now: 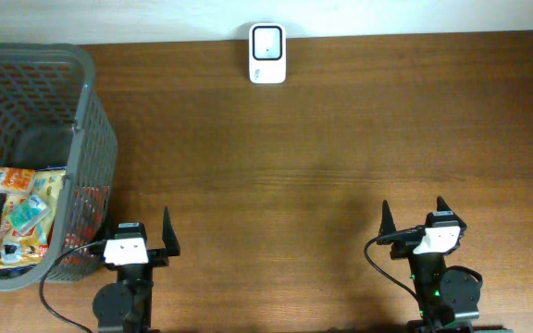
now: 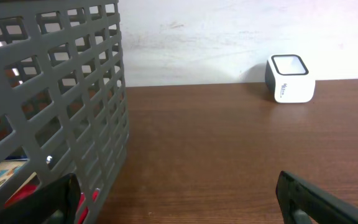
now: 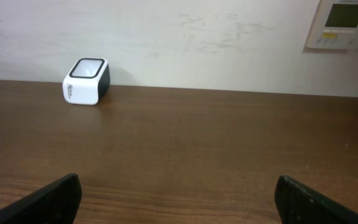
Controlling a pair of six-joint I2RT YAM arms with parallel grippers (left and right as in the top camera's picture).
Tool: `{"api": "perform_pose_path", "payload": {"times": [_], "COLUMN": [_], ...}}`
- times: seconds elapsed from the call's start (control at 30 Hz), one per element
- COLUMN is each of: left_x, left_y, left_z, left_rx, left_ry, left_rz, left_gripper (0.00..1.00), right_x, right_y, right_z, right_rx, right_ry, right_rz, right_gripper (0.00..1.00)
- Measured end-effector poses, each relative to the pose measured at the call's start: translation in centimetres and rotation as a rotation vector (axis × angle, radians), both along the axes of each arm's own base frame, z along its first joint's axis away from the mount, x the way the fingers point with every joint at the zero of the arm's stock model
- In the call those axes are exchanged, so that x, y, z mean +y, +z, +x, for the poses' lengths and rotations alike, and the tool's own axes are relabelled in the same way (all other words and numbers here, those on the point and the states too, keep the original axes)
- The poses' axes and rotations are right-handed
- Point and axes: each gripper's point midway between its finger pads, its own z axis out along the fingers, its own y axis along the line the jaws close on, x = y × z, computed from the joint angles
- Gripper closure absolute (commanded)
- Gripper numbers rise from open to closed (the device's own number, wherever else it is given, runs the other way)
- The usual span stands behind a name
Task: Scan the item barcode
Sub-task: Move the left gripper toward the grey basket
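Note:
Several colourful packaged items (image 1: 24,215) lie in a grey mesh basket (image 1: 83,92) at the left edge of the table; through the mesh (image 2: 86,93) a bit of one packet (image 2: 4,175) shows. A white barcode scanner (image 1: 267,54) stands at the table's far edge, centre, also seen as the scanner (image 2: 291,79) and the scanner (image 3: 86,81). My left gripper (image 1: 140,228) rests at the near edge beside the basket, open and holding nothing (image 2: 178,190). My right gripper (image 1: 415,215) sits at the near right, open and holding nothing (image 3: 178,186).
The wooden table (image 1: 322,157) stretches between the grippers and the scanner. The basket wall stands right against my left gripper's left finger (image 2: 67,193). A white wall runs behind the table, with a control panel (image 3: 344,23) at the upper right.

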Motion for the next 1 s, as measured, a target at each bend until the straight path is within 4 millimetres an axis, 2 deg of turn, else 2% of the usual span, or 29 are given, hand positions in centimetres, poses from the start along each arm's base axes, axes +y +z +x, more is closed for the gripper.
{"api": "perform_pose_path", "payload": {"times": [0.17,1.0], "left_x": [-0.53,-0.53], "left_y": [0.00,0.00], "left_z": [0.02,0.02], "left_rx": [0.000,0.000], "left_ry": [-0.022,-0.022], "left_rz": [0.000,0.000], "left_gripper": [0.01,0.01], "right_x": [0.02,0.03], "right_y": [0.01,0.01], "right_z": [0.00,0.00], "right_rx": [0.000,0.000], "right_ry": [0.001,0.001], "right_rz": [0.000,0.000], "right_gripper": [0.02,0.01]}}
